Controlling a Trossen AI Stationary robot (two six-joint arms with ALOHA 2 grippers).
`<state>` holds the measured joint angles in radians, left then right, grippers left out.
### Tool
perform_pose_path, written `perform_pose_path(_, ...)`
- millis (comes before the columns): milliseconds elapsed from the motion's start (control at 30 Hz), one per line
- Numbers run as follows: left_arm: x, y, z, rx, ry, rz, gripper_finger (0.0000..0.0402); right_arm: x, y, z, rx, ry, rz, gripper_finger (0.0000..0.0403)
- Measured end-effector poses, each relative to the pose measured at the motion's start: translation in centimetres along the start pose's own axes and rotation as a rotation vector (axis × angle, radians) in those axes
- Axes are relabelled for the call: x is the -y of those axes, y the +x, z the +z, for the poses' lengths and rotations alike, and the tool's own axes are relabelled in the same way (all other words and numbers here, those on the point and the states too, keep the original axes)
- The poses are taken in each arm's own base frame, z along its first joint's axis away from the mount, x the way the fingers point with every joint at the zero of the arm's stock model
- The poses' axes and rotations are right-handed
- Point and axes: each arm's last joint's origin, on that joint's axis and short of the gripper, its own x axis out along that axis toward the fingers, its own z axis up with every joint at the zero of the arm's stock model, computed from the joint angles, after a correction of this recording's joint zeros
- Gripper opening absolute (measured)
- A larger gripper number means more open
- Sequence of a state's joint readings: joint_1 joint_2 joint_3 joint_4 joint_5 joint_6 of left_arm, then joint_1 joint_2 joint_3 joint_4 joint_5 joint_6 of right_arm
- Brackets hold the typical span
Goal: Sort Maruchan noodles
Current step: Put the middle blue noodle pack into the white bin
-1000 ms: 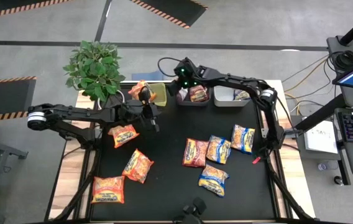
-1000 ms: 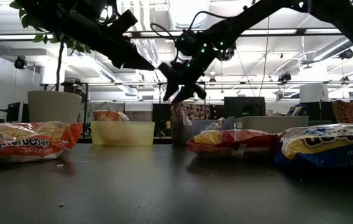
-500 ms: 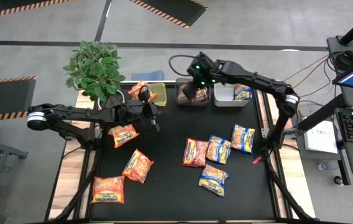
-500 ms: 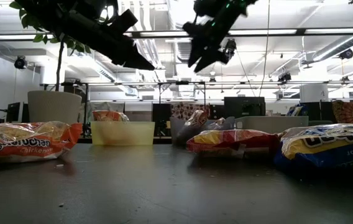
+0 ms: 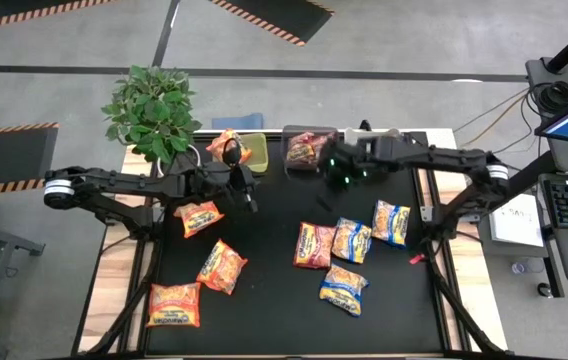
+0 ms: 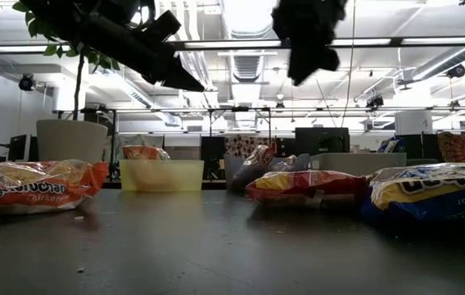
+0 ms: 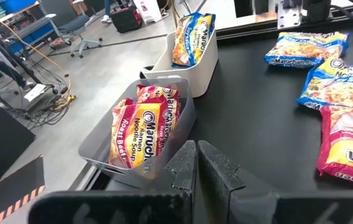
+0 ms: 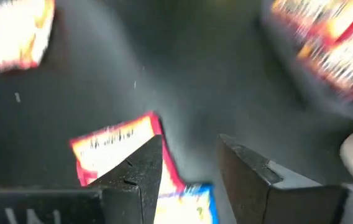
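Observation:
My right gripper [image 5: 336,172] [image 8: 189,165] hovers open and empty over the far middle of the table, near the dark bin [image 5: 290,160]. That bin holds red-pink Maruchan packets [image 5: 306,148] [image 7: 142,132] standing on edge. My left gripper [image 5: 240,182] [image 7: 196,167] is shut and empty, held above the table near the green bin [image 5: 256,150], which holds an orange packet [image 5: 228,143]. Loose on the table lie three orange packets [image 5: 199,216] [image 5: 222,266] [image 5: 174,305], one red-pink packet [image 5: 313,245] and three blue-and-yellow packets [image 5: 351,240] [image 5: 391,222] [image 5: 344,288].
A white bin [image 7: 202,59] at the far right holds a blue-and-yellow packet [image 7: 192,37]; my right arm partly covers it in the high view. A potted plant [image 5: 152,108] stands at the far left corner. Bare black table [image 5: 274,290] lies between the orange and the blue packet groups.
My right gripper has risen from the dark bin and swung toward the table's right and near side, out over the table. The red-pink packet it was at now rests in the bin, leaning. My left arm has kept still.

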<state>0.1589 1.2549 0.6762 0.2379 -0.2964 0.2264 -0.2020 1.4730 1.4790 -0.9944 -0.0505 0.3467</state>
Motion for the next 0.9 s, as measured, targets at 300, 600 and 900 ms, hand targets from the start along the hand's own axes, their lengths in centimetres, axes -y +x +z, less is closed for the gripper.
perform_pose_path(300,0.0,0.0,0.0,0.002,-0.008,-0.001,0.0,-1.0,5.8,-8.6,-0.233,-0.005,-0.024,0.0102)
perform_pose_path(600,0.0,0.0,0.1,0.008,-0.01,0.0,0.0,-1.3,9.2,-14.6,-0.426,0.027,-0.031,0.0038)
perform_pose_path(900,0.0,0.0,0.1,0.013,-0.024,0.001,0.0,-1.7,11.3,-14.4,-0.222,0.047,0.098,0.0009)
